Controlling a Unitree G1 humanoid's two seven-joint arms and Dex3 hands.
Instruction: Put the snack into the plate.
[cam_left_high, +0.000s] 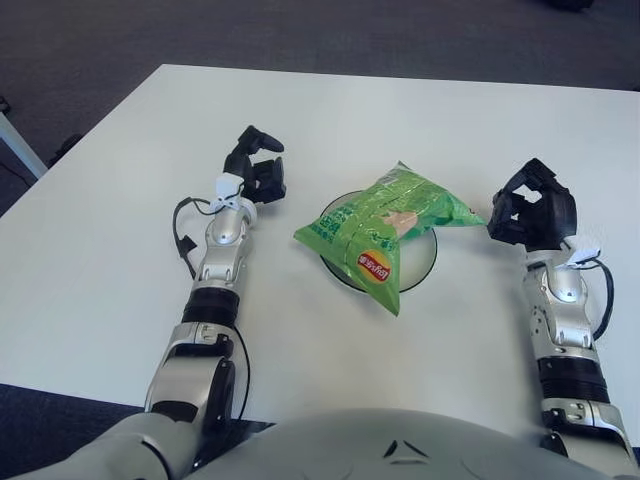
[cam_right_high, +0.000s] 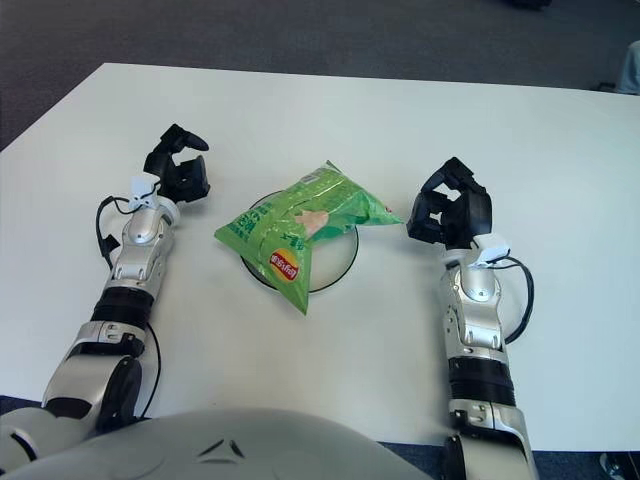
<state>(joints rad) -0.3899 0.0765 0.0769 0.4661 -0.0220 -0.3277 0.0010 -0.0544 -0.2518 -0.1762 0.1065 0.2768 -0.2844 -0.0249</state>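
Both hands (cam_left_high: 258, 170) (cam_left_high: 535, 208) empty; snack (cam_left_high: 385, 222) on plate (cam_left_high: 425, 262).

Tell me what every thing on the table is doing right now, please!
Green crinkly snack bag: lying on the plate, sticking out past its rim, nobody holding it.
Round white plate with a dark rim: flat on the table, mostly covered by the bag.
Left hand: left of the bag, fingers loosely open, holding nothing.
Right hand: right of the bag, fingers closed, holding nothing.
White table: carrying the plate.

Green snack bag (cam_left_high: 385, 220) with red-yellow logo, lying slantwise across the round plate (cam_left_high: 421, 259), overhanging its rim.
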